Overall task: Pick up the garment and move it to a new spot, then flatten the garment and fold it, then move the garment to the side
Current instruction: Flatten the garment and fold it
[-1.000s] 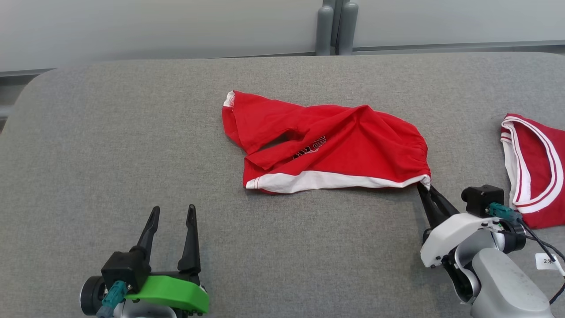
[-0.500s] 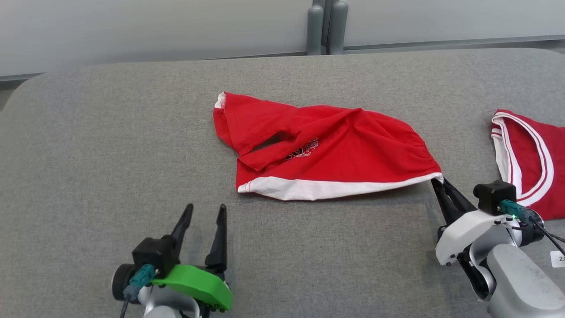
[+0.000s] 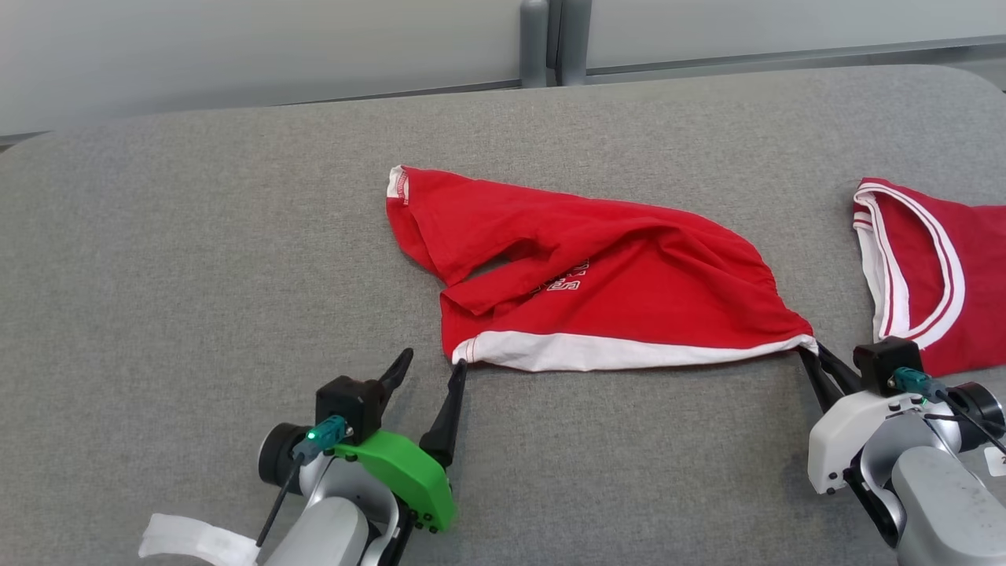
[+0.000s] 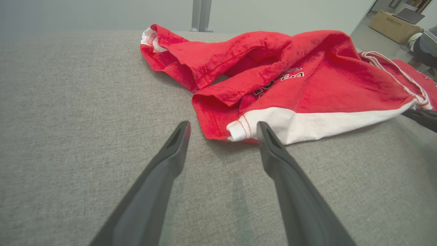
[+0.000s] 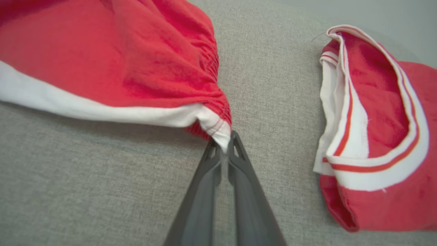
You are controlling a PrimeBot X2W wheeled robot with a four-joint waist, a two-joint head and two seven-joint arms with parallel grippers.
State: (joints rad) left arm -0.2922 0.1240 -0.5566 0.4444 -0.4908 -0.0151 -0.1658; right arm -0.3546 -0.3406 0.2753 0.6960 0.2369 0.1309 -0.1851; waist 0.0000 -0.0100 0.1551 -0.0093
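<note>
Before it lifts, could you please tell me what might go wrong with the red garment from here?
1. The right end effector is shut on only the tip of the red garment's white hem corner; it may slip out under tension.
2. The left end effector, open beside the bunched opposite corner, may catch just one layer.
3. The second garment lies near the right arm and could get dragged.

- A grey woven-fabric surface (image 3: 196,275) with rounded far corners is used as the support.
- A red garment (image 3: 629,291) is laid crumpled near the middle; a white band is seen along its near edge, and printed lettering is partly hidden by a fold.
- A second red garment (image 3: 943,267), trimmed in white and red stripes, is laid at the right edge, apart from the first.
</note>
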